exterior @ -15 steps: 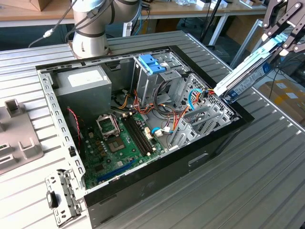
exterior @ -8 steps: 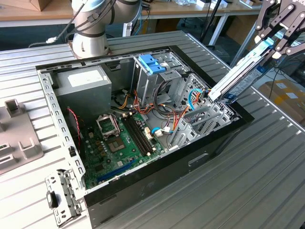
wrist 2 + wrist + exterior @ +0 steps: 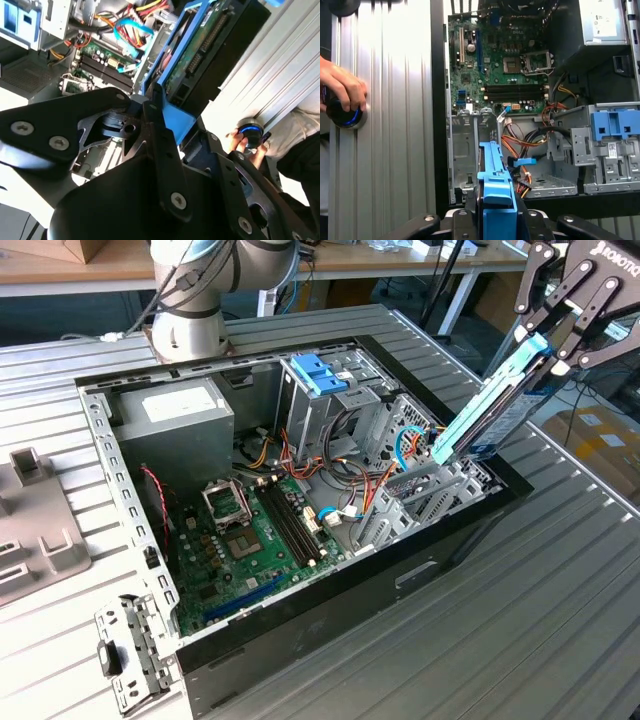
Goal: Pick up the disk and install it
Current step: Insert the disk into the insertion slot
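I am holding the disk (image 3: 490, 410) in my claw (image 3: 552, 352). My claw is squeezing tight on the disk's top end, with one finger on each side of the blue rails. The disk is hanging tilted in the air, over the edge of the open computer case (image 3: 300, 640) on the exterior view's right. Its low end is pointing down at the grey metal bays (image 3: 430, 495) inside the case. I cannot tell if it is touching them.

In the second wrist view the disk (image 3: 200, 55) is showing its green board side and its blue frame, and my claw (image 3: 175, 125) is gripping the blue tab end. In the first wrist view the disk (image 3: 496, 192) is sticking out from my claw (image 3: 497, 215), toward the inside of the case.

The case is lying on its side on the ribbed metal bench (image 3: 560, 580). Inside it, a green board (image 3: 250, 540) is lying flat near the middle. A big grey box (image 3: 175, 415) with a white label is sitting at the far left. A paler blue latch (image 3: 320, 372) is sitting on the far cage.

A person's hand (image 3: 342, 82) is resting on a round button (image 3: 342, 112) with a blue ring, on the bench beside the case. A small metal bracket (image 3: 130, 655) is lying on the bench at the near left.
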Available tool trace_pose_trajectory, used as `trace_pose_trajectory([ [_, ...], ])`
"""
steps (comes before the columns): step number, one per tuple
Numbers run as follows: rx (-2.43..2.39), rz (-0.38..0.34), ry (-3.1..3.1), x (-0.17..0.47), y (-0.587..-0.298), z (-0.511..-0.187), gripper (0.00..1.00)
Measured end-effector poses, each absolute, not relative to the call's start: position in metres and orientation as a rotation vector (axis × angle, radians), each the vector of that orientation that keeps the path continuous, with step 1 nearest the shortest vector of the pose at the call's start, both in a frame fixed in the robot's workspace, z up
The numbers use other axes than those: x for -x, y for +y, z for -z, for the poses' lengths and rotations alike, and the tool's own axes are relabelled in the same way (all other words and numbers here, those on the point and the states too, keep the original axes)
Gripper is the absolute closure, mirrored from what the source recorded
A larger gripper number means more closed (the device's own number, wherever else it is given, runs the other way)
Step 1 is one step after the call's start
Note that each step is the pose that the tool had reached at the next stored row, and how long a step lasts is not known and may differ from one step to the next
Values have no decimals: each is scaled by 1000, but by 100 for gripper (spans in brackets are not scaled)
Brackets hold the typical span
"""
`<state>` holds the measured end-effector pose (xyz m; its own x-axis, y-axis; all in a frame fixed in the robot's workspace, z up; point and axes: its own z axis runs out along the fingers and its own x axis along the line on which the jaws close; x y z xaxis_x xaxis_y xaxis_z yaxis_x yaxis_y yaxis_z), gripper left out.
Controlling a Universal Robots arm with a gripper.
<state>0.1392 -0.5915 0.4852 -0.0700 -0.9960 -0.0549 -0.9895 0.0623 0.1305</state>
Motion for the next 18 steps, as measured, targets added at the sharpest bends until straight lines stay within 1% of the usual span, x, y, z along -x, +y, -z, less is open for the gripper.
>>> trace_pose_trajectory([
  [3,-2108,206,-2253,-123,-591,-482,63],
  [18,-2108,206,-2253,-94,-592,-470,63],
])
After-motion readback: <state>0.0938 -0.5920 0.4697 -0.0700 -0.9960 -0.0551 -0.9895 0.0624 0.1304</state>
